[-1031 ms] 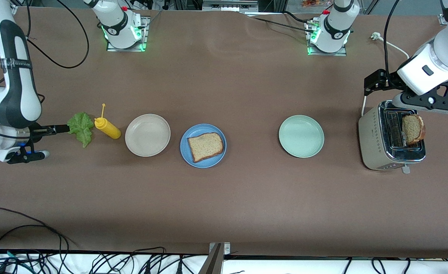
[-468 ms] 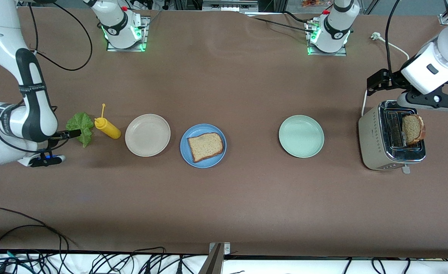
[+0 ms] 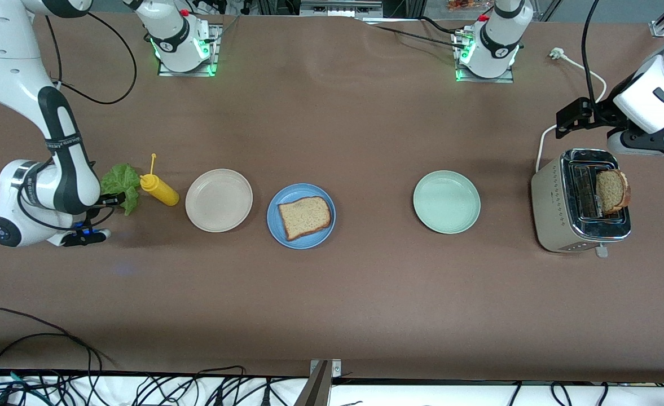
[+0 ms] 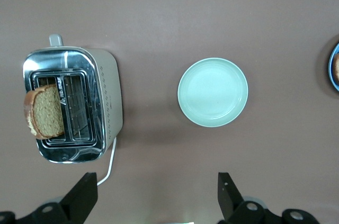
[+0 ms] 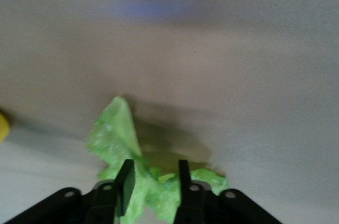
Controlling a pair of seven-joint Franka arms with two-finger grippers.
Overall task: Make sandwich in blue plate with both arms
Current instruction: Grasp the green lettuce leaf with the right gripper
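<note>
The blue plate holds one bread slice. A second slice stands in the toaster, also in the left wrist view as bread in the toaster. The lettuce leaf lies beside the yellow bottle. My right gripper is low at the leaf. In the right wrist view its fingers stand partly closed on either side of the lettuce, a gap still between them. My left gripper hangs open over the table by the toaster's cord, holding nothing.
A yellow squeeze bottle stands between the lettuce and a beige plate. A pale green plate sits between the blue plate and the toaster. The toaster's white cord runs toward the left arm's base.
My right gripper has slid in over the lettuce and its fingers have narrowed around the leaf. My left gripper has barely moved.
</note>
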